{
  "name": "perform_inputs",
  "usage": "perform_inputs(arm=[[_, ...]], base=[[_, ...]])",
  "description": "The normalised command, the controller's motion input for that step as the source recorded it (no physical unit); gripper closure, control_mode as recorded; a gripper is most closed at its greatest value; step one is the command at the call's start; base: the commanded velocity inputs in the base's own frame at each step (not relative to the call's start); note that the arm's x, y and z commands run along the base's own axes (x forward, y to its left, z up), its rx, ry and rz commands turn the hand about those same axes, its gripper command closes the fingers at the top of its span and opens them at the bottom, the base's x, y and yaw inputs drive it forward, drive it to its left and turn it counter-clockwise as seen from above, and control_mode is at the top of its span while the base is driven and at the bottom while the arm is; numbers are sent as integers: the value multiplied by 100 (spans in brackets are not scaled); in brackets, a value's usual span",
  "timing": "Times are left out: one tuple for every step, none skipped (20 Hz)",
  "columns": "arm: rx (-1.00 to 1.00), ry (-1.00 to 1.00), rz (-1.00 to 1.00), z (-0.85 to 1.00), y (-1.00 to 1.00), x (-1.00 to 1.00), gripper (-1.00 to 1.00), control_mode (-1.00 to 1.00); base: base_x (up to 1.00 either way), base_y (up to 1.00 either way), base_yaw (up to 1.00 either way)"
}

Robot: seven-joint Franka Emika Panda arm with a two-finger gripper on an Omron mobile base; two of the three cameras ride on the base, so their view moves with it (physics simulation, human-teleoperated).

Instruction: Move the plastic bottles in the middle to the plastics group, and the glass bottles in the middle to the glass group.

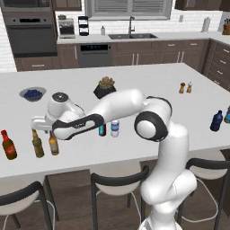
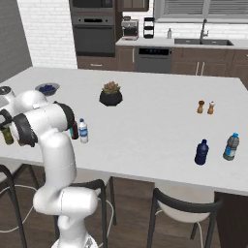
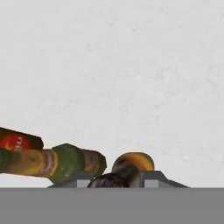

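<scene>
Amber beer bottle (image 1: 53, 144) set beside glass group (image 1: 22, 144) near the island's (image 1: 148, 81) front-left corner; gripper (image 1: 48, 130) state cannot be told; dark beer bottle (image 1: 102, 130) and water bottle (image 1: 115, 128) remain mid-counter.

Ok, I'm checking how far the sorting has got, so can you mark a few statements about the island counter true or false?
1. The amber beer bottle stands right beside the olive-green bottle. True.
2. The water bottle sits with the plastics. False: the clear water bottle stands mid-counter, far from the dark blue bottle.
3. The red-labelled bottle lies on its side. False: the red-labelled bottle stands upright.
4. The claw is directly over the amber beer bottle. True.
</scene>
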Motion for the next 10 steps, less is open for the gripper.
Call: perform_inputs(arm=[[-9,5,-1,-37,-2,6,-100,-100],[-7,5,0,-29,-12,3,-100,-100],[-4,5,0,-26,-15,0,-100,-100],[-3,0,0,-19,-21,0,-100,-100],[-1,0,0,-19,-22,0,-100,-100],[0,0,0,-17,-21,0,-100,-100],[0,0,0,-12,-23,0,-100,-100],[0,0,0,-10,-23,0,-100,-100],[0,0,0,-8,-22,0,-100,-100],[0,0,0,-4,-22,0,-100,-100]], base=[[0,0,0],[0,0,0],[0,0,0],[0,0,0],[0,0,0],[0,0,0],[0,0,0],[0,0,0],[0,0,0],[0,0,0]])
